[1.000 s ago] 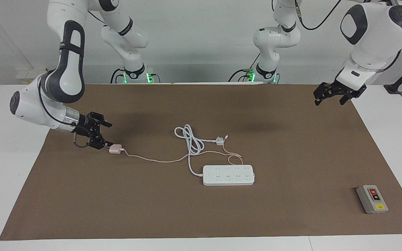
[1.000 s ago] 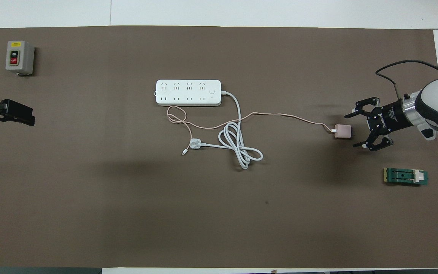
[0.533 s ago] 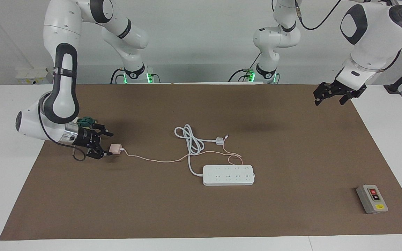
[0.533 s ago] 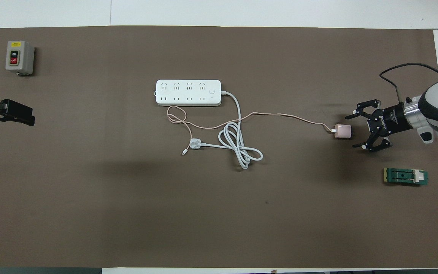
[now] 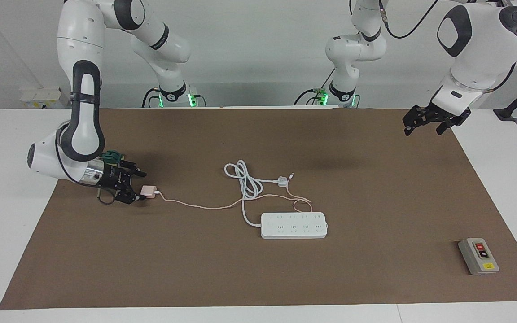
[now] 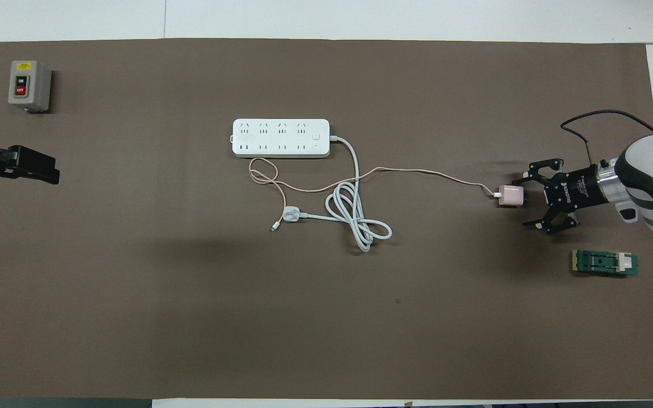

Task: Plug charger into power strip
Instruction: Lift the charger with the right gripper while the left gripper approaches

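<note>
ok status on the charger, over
Right end effector open, low beside charger, not gripping. Left end effector waits over the mat's edge. Strip unplugged; white cord lies between.

Your grey switch box (image 6: 29, 85), at left arm's end of desk: black button reads "ON", red button below reads "OFF"; yellow label above buttons, print too small to read. Your right gripper (image 6: 532, 196): white lettering along black body, not legible. Power strip (image 6: 280, 137): no readable marking. Nothing else legible.
</note>
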### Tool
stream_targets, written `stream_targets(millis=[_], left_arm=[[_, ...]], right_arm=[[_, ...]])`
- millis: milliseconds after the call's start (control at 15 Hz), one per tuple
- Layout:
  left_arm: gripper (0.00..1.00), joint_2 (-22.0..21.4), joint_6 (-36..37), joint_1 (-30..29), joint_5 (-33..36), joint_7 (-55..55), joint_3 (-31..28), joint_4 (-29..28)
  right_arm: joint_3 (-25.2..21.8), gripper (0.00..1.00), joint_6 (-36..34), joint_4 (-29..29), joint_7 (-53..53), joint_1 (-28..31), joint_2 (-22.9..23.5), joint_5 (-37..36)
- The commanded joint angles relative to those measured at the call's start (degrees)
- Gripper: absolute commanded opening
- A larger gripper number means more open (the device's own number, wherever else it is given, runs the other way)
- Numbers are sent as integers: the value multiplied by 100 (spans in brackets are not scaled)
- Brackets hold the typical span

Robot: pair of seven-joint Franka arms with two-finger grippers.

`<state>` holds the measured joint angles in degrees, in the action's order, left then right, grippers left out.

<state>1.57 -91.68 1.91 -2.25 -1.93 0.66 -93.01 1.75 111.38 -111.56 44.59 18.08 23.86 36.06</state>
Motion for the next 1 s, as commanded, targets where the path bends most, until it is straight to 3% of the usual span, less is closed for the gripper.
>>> stream_targets(millis=[0,133,200,267,400,600,733,933], left_arm=[[100,-227,-262,2,-389,27,-5,-420],[100,-149,-236,11,-547,-114,-5,-455],[100,-9,-210,-33,-922,-123,-5,-420],[100,62,-183,-68,-1222,-132,-13,-420],[100,281,-174,-374,-1897,-254,-13,-394],[100,764,-262,-683,-3513,-387,-13,-367],[100,1046,-289,-683,-4315,-474,-13,-332],[100,1380,-333,-718,-5071,-1499,-13,-323]], right_arm=[[63,65,419,-427,-494,64,-162,226],[54,39,464,-446,-583,56,-171,288],[62,16,455,-446,-609,56,-171,288],[63,0,455,-428,-601,12,-171,297],[54,0,446,-385,-531,-23,-171,297],[54,0,271,-201,-382,-120,-162,288],[62,0,-192,185,-14,-155,-153,271],[63,0,-879,879,838,-471,-153,209]])
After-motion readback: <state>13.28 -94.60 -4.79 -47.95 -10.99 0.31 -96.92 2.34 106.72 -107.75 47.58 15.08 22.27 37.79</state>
